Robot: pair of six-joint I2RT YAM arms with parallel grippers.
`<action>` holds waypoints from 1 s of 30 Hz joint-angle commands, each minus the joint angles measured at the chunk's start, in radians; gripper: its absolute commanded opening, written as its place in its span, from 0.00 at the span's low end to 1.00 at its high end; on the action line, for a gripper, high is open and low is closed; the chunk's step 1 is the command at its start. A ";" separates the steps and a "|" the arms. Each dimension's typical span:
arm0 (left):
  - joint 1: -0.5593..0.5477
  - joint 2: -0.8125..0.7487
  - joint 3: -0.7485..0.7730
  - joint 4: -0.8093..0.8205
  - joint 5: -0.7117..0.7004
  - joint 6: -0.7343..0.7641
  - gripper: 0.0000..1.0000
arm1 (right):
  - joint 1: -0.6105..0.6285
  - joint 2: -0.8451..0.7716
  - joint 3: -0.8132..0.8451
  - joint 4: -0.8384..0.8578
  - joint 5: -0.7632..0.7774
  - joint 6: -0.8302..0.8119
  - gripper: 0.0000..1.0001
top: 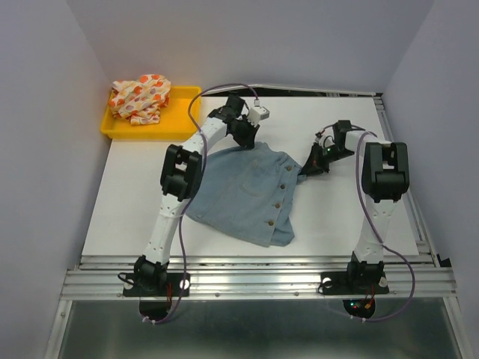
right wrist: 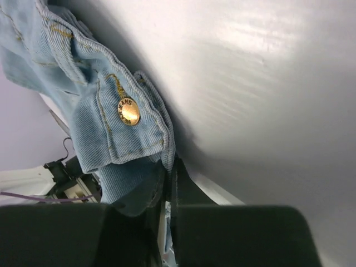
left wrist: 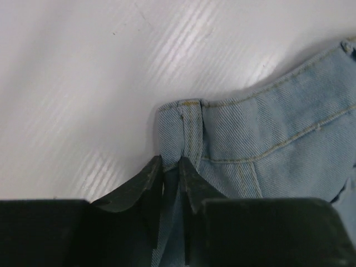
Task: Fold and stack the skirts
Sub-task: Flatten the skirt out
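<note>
The light-blue denim skirt (top: 251, 194) lies spread on the white table, button front up. My left gripper (top: 241, 134) is shut on its far left waistband corner (left wrist: 181, 125). My right gripper (top: 308, 166) is shut on the far right waistband corner, by the brass button (right wrist: 128, 111). The denim is pinched between the fingers in both wrist views. The spotted white skirt (top: 140, 97) lies crumpled in the yellow tray (top: 179, 123) at the far left.
The white table top (top: 344, 217) ends in a metal rail (top: 262, 273) at the near side. Grey walls close in on the left, back and right. The right arm's cable loops near the table's right edge.
</note>
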 commanded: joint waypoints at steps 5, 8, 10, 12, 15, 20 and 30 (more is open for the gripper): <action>0.043 -0.187 -0.017 -0.011 0.088 0.043 0.00 | -0.016 -0.061 0.326 -0.025 0.121 -0.095 0.01; 0.084 -0.313 -0.068 0.089 0.086 0.080 0.00 | -0.016 -0.108 0.449 -0.028 0.259 -0.231 0.01; 0.090 -0.398 -0.108 0.096 0.060 0.141 0.00 | -0.016 -0.145 0.466 -0.017 0.296 -0.292 0.01; 0.102 -0.492 -0.196 0.092 0.069 0.255 0.00 | -0.016 -0.229 0.414 0.022 0.316 -0.405 0.01; 0.125 -0.666 -0.462 0.141 0.138 0.394 0.00 | 0.012 -0.389 0.220 0.096 0.329 -0.572 0.01; 0.130 -0.960 -0.980 0.269 0.163 0.682 0.00 | 0.101 -0.657 -0.193 0.191 0.338 -0.854 0.01; 0.133 -1.397 -1.582 0.268 0.107 0.878 0.31 | 0.214 -1.144 -0.709 0.187 0.384 -1.022 0.93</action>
